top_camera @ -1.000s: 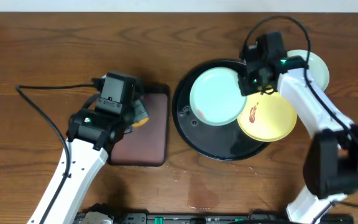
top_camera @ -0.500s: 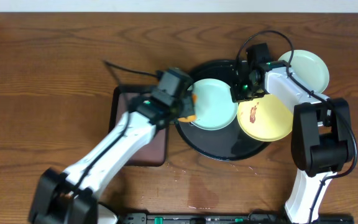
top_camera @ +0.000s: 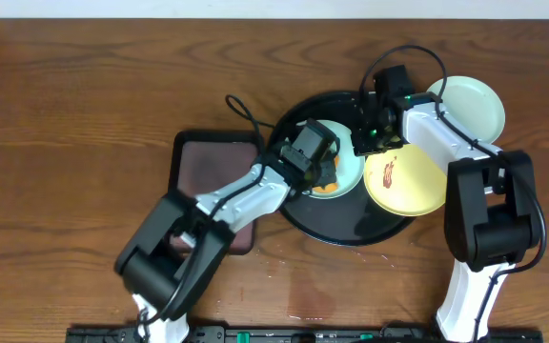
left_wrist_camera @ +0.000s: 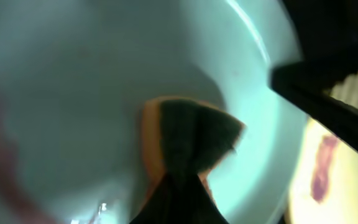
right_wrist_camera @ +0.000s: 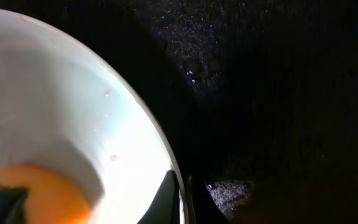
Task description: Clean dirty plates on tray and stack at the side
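Top cam: a sec ago the left claw (top_camera: 324, 179) was over the small dark brown rectangular tray (top_camera: 213, 157). Now it had swung onto the light blue round plate (top_camera: 349, 164) in the big round shiny black tray (top_camera: 332, 234), squeezing an orange and green sponge (top_camera: 324, 188), so scrubbing could start, I think. The pale yellow round plate (top_camera: 410, 183) w/ a red mark lay half on the tray.

Left wrist cam: sponge touched the plate; its red smear (left_wrist_camera: 5, 155) wasn't wiped yet.

Right wrist cam: right claw (right_wrist_camera: 180, 196) pinched tight on that plate's rim
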Controlling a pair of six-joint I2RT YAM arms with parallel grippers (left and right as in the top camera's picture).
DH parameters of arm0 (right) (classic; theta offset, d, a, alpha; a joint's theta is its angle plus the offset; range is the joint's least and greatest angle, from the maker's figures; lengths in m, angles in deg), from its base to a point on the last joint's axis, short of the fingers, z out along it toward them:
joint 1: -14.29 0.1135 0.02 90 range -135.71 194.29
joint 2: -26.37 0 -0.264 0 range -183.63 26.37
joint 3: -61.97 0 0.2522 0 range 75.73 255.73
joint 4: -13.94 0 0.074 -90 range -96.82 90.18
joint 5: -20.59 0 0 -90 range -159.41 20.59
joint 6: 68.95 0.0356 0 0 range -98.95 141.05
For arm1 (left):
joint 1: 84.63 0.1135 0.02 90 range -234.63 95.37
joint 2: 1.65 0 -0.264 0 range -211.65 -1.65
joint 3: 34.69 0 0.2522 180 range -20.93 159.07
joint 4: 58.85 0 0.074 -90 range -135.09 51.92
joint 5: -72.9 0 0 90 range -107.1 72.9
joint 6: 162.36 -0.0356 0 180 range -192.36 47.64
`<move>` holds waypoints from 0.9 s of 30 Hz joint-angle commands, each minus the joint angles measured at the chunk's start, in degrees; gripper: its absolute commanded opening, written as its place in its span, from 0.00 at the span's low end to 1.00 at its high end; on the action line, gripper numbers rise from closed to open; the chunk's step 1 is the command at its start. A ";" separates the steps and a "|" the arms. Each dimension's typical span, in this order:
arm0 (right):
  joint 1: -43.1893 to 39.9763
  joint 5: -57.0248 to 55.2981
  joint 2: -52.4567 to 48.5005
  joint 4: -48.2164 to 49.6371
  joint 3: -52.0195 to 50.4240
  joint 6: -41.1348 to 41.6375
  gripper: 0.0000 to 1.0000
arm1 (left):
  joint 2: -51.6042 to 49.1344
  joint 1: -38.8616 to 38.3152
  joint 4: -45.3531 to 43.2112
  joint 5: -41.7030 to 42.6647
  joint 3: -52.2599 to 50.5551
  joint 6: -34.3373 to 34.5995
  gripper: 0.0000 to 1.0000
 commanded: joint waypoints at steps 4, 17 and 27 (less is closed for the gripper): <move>1.22 -3.52 -3.26 0.74 -0.31 1.36 0.01 | -3.82 0.15 0.42 -4.74 -0.11 -1.51 0.08; 1.14 -3.52 -3.26 0.85 -0.31 1.36 0.01 | 0.92 0.13 9.70 -39.69 -0.11 -8.22 0.08; 1.14 -3.50 -3.26 0.87 -0.31 1.38 0.01 | 7.69 0.13 4.02 -33.88 -0.11 -10.99 0.08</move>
